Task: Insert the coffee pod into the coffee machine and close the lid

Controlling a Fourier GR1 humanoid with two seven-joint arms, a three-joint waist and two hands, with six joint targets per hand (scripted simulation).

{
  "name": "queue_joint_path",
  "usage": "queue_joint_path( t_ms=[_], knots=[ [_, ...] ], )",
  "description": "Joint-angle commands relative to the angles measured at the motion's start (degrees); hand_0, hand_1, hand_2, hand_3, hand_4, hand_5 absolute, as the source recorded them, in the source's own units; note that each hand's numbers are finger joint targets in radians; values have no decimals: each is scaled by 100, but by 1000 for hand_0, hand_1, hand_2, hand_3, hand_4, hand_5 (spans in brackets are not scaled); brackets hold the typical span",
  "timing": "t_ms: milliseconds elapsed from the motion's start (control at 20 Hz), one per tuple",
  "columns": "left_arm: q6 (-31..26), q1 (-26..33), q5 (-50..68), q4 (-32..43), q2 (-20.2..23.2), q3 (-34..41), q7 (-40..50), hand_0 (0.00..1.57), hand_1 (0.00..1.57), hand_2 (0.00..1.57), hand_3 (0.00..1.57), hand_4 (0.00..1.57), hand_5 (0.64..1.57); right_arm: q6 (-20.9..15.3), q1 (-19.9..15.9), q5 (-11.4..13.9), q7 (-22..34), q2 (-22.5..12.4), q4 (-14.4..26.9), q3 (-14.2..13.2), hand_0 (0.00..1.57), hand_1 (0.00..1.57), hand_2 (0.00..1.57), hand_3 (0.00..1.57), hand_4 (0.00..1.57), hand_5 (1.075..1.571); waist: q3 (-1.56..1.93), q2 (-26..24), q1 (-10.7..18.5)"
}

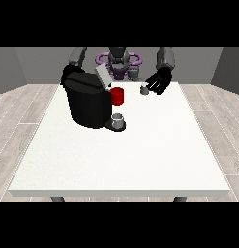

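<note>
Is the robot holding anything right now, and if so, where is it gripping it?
Nothing is plainly held. The hand at the view's right sits beside the small grey coffee pod on the table; a grip cannot be told.

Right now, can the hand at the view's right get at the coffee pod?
Probably yes: the hand at the view's right sits just beside the coffee pod, with nothing between them.
</note>
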Motion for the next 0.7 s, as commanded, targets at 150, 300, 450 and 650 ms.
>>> queue_joint_path(
  t_ms=[150,300,450,650],
  knots=[
    [-443,-431,69,-64,235,206,59,1255,1255,1332,1288,556,1571,-44,22,32,-185,135,9,148,0,0,0,0,489,1571,0,51,-113],
    [-305,-809,-51,-123,392,248,197,1256,1256,1327,1277,536,1571,-217,-147,24,-162,212,-86,257,0,0,0,0,496,1571,0,177,-255],
    [-412,-1103,26,-102,322,365,453,1017,1017,1206,1226,503,1571,-104,-286,49,-115,148,-104,212,0,0,0,0,500,1571,0,247,-385],
    [-437,-1497,125,44,468,610,754,1209,1209,1245,1188,486,1571,10,-367,47,-44,51,-335,257,0,0,0,0,494,1571,-1,407,-720]
  ],
)
